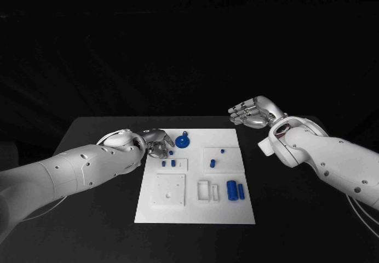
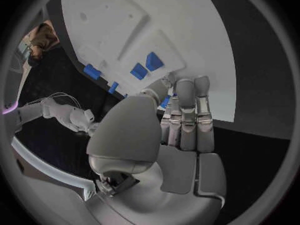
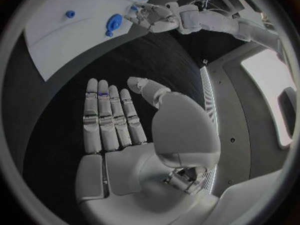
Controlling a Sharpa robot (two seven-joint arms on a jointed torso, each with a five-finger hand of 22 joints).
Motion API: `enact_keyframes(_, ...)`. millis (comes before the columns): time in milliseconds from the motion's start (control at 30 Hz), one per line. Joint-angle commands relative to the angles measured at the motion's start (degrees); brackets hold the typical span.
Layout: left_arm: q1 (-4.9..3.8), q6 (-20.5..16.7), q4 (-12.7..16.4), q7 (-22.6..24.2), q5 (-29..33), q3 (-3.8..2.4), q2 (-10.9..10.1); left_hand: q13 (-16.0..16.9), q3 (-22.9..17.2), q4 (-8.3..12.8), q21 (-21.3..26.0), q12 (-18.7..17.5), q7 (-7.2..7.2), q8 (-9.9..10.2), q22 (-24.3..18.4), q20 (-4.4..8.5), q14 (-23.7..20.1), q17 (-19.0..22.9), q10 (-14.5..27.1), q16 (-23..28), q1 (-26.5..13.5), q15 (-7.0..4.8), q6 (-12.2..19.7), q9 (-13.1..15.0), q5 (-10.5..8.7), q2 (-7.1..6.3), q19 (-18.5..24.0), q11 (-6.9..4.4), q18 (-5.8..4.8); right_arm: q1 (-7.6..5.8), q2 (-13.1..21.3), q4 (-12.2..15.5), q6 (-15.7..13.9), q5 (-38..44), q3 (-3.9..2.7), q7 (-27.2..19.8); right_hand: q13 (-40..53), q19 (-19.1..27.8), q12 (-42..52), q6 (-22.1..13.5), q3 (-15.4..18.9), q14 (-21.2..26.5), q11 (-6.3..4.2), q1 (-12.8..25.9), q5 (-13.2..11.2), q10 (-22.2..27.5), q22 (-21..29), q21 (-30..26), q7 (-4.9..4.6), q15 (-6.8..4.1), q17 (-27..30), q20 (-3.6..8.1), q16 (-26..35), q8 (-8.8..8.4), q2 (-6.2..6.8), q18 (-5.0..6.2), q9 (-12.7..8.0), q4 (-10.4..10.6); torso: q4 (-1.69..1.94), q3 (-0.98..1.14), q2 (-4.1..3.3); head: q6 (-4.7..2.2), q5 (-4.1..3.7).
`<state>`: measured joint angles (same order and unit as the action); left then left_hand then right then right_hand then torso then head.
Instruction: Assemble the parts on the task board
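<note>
The white task board (image 1: 197, 211) lies in the middle of the black table. On it are a round blue part with a small loop (image 1: 182, 142), four little blue pieces (image 1: 168, 163), a blue peg (image 1: 213, 162) and two blue cylinders (image 1: 235, 190). My left hand (image 1: 158, 143) is down at the board's far left corner, just beside the round part, fingers straight and holding nothing (image 2: 184, 120). Two of the little pieces (image 2: 147, 66) lie just past its fingertips. My right hand (image 1: 253, 112) hangs above the table beyond the board's far right corner, flat, fingers stretched, nothing in it (image 3: 125, 130).
White raised blocks (image 1: 170, 190) and a white slotted fixture (image 1: 207, 190) sit on the board's near half. In the right wrist view the board (image 3: 69, 35), the round part (image 3: 114, 21) and my left hand (image 3: 153, 16) lie ahead. Bare black table surrounds the board.
</note>
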<state>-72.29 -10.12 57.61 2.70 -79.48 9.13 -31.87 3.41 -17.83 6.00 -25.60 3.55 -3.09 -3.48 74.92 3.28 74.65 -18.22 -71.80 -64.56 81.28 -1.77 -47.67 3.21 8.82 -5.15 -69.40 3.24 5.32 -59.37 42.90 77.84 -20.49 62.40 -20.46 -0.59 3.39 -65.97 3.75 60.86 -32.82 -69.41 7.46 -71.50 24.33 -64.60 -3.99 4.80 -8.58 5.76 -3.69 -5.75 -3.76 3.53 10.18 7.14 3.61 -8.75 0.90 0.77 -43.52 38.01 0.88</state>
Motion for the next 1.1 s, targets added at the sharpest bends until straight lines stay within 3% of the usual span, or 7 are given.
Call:
enact_keyframes(33, 0.02, -1.8, 0.3, -1.1, 2.0, -0.14, -0.6, -0.1, -1.3, 0.4, 0.3, -0.2, -3.19, -0.2, 1.3, -0.36, -0.5, 0.2, 0.8, 0.1, 1.0, 0.10, -5.7, 0.3, 0.32, -0.27, 0.2, 0.39, 0.67, 0.02, -0.3, -0.6, 7.1, 9.0, -0.01, 1.7, -0.1, -3.9, -0.1, 1.3, 2.5, -4.6, -0.84, -1.5, -2.1, -1.3, -0.8, 2.2, 0.42, -1.74, -0.7, 1.44, -1.2, 0.22, -0.53, 1.38, 0.1, -0.6, -0.08, 0.03, 0.03, -0.42, -1.04)
enact_keyframes(133, -0.20, -2.8, 0.5, -1.2, 8.8, -0.53, -1.5, 0.0, -4.2, 1.3, -0.2, -0.2, -4.41, -0.8, 1.4, -0.65, -0.4, 0.2, 1.1, 0.1, 0.7, 0.41, -11.1, 0.4, 0.66, -0.41, 1.2, 0.78, 1.20, 0.02, -0.7, -1.3, 9.8, 15.2, 0.00, 2.4, -0.1, -9.3, -0.2, 2.4, 5.8, -10.5, -1.67, -2.8, -5.0, -2.5, -2.4, 5.6, 0.81, -4.08, -2.2, 3.95, -3.2, 0.20, -1.09, 1.61, 0.1, -1.3, -0.02, 0.08, 0.05, -0.60, -1.69)
enact_keyframes(300, -1.06, -5.3, 1.2, -0.1, 22.7, -1.28, -3.3, 0.0, -5.7, 2.0, 0.4, -0.2, -4.69, -0.4, 1.2, -1.28, -3.2, 1.7, 3.7, 3.5, -0.7, 1.02, -11.4, 0.4, 0.64, -1.32, 3.5, 1.71, 1.39, 0.12, -1.8, -2.7, 12.6, 25.3, 0.13, 3.4, 0.0, -14.7, -0.4, 4.3, 9.1, -17.0, -2.80, -3.7, -7.2, -4.8, -5.2, 10.4, 1.50, -6.41, -5.9, 7.10, -5.4, 0.08, -1.70, 0.81, 0.0, -1.9, 0.16, 0.09, 0.04, -0.92, -2.43)
enact_keyframes(400, -1.52, -7.3, 2.4, 1.4, 27.8, -1.77, -4.9, -0.1, -5.6, 2.6, 1.3, -0.2, -4.93, -0.4, 1.1, -1.42, -3.0, 3.7, 3.4, 8.0, -0.9, 0.99, -11.5, 0.4, 0.80, -1.31, 3.5, 1.77, 1.56, 0.26, -2.6, -3.4, 13.0, 30.9, 0.58, 4.5, 0.0, -17.6, -0.3, 4.4, 9.8, -17.1, -3.27, -4.0, -9.0, -4.7, -8.5, 15.3, 1.85, -7.59, -12.9, 8.82, -14.3, 0.06, -2.34, 0.83, 0.0, -2.4, 0.14, 0.07, 0.04, -1.28, -2.77)
enact_keyframes(500, -2.01, -9.3, 3.9, 3.6, 33.3, -2.11, -6.4, 0.0, -5.7, 2.8, 1.1, -0.2, -4.72, -0.4, 1.1, -1.22, -2.5, 3.5, 2.6, 8.1, -1.1, 0.79, -11.4, 0.4, 0.90, -1.30, 2.6, 1.48, 1.54, 0.41, -3.6, -3.9, 12.6, 35.9, 1.33, 6.3, 0.0, -14.5, -0.2, 4.4, 5.4, -13.5, -3.13, -1.9, -9.4, -4.6, -15.2, 22.4, 1.78, -7.69, -24.9, 9.06, -22.5, 0.26, -1.02, 1.06, 0.1, -2.5, 0.18, 0.09, -0.01, -1.61, -3.30)
enact_keyframes(700, -2.67, -11.1, 7.2, 8.6, 46.5, -2.39, -8.7, -0.1, -5.3, 2.7, 3.3, -0.2, -4.93, -0.4, 0.7, -1.43, -3.4, 4.8, 2.9, 12.6, -1.5, 0.98, -11.6, 0.4, 0.85, -1.10, 4.0, 1.67, 1.14, 0.55, -5.4, -4.7, 12.2, 43.3, 2.90, 10.2, -0.1, -16.7, -0.5, 4.1, 1.8, -15.4, -3.17, -1.4, -12.2, -3.5, -19.8, 27.5, 1.97, -7.40, -30.7, 8.75, -29.2, 0.18, 0.07, 1.17, 0.1, -1.5, 0.33, -0.02, -0.03, -1.79, -3.63)
enact_keyframes(1100, -4.07, -11.7, 15.1, 11.9, 61.6, -2.56, -12.2, 0.0, -4.0, 2.8, 7.4, -0.2, -4.83, -0.4, 0.7, -1.43, -2.5, 4.6, 2.7, 17.3, -2.0, 1.02, -12.1, 0.4, 0.76, -0.29, 3.3, 1.59, 0.68, 0.74, -7.8, -5.3, 14.2, 49.0, 5.78, 13.8, 0.0, -15.9, -0.4, 3.6, 0.7, -14.7, -3.00, -1.7, -13.8, -2.8, -25.6, 30.6, 2.29, -6.83, -32.9, 8.04, -35.9, 0.04, 1.74, 1.92, 0.0, 0.7, 0.11, -0.04, -0.10, -1.68, -3.33)
